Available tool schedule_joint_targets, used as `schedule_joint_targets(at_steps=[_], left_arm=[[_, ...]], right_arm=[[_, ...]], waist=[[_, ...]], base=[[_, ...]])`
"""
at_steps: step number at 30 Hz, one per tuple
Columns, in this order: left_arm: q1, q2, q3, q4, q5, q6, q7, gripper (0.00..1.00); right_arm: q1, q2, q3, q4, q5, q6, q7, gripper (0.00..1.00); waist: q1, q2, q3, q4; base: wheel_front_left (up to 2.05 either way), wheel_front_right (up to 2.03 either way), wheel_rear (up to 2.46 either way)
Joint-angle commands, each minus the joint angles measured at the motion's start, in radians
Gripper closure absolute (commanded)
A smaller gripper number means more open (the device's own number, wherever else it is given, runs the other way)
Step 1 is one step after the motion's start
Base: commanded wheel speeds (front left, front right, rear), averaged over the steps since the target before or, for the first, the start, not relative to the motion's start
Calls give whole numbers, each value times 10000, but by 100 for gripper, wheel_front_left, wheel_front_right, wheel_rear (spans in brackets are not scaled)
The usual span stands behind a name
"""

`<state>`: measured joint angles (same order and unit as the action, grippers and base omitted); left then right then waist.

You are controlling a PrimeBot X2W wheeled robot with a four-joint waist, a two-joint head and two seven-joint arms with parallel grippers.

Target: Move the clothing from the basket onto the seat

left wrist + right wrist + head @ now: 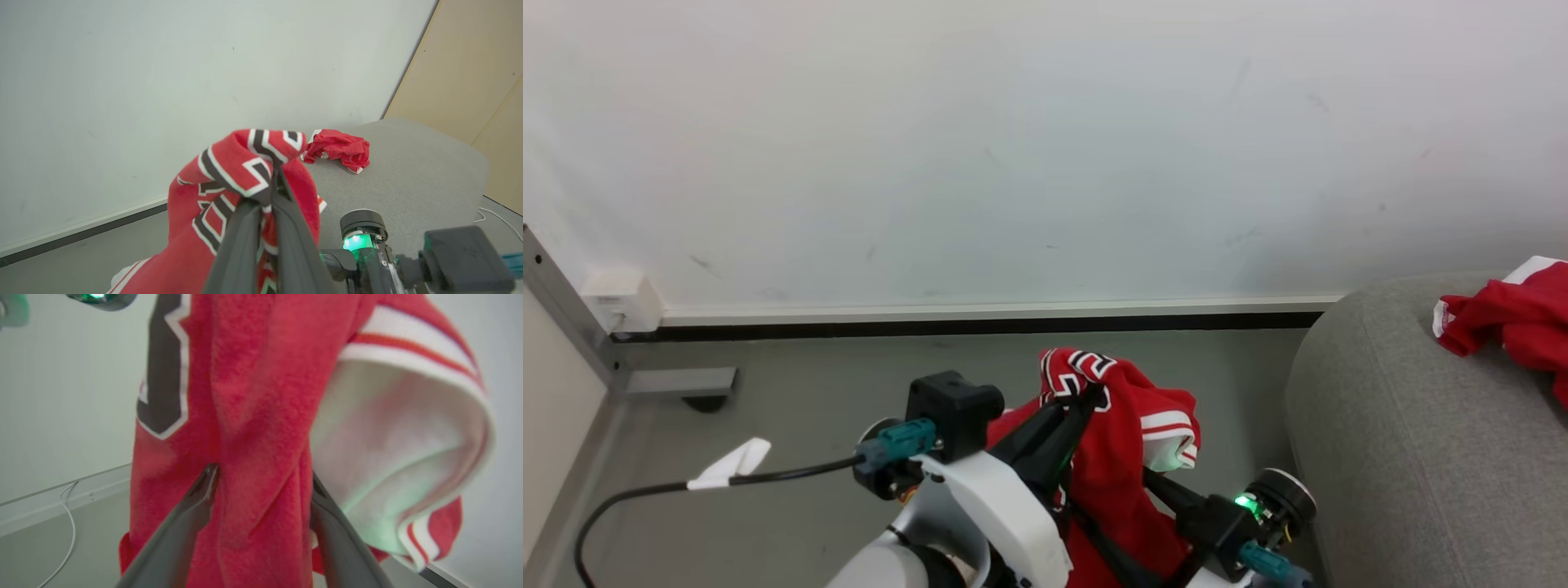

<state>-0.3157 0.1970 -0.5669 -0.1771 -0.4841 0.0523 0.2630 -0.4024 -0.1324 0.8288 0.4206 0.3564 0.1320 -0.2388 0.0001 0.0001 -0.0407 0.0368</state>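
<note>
The left gripper (273,185) has its two dark fingers drawn together on a bunched fold of the printed garment (229,175). The black-and-white lettering is crumpled over and around the fingertips, and the rest of the red cloth hangs down along both sides of the fingers. The right gripper (261,479) stands lower on the same garment. Its fingers are set wide apart with a thick red fold between them, and each tip presses into the cloth, but it is not yet pinching that fold. A striped white-lined sleeve opening droops just to the right of its fingers. Beyond the left gripper's fingertips and off to their right lies the seat (412,179), with a second garment (339,149) crumpled on its top surface, well apart from both grippers. The held garment hangs over the grey floor (792,408) beside the seat's rounded edge.
</note>
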Motion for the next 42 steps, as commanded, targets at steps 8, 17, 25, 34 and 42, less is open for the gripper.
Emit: schedule_joint_targets(at_steps=[8,17,25,34,42], left_arm=[[0,7,-3,57,-58,12,4,100],[150,145,136,279,-85,36,-318,71],[280,87,34,679,93,-79,-952,0],[525,-119,-403,1330,233,-513,-2179,0],[655,-254,-739,1986,480,-798,-3109,0]], right_arm=[[-778,335,430,780,961,-26,-270,100],[-754,-76,150,111,1163,-26,-269,100],[-489,-683,-364,-498,1018,-26,-268,100],[-474,-1317,-1462,-850,852,-26,-269,100],[-333,-1811,-2316,-1201,670,-26,-270,100]], waist=[[-1,-1,-11,212],[-1,-1,62,65],[-1,-1,110,-205],[-1,-1,211,-757],[-1,-1,311,-1481]], base=[[0,0,0],[0,0,0],[0,0,0],[0,0,0],[0,0,0]])
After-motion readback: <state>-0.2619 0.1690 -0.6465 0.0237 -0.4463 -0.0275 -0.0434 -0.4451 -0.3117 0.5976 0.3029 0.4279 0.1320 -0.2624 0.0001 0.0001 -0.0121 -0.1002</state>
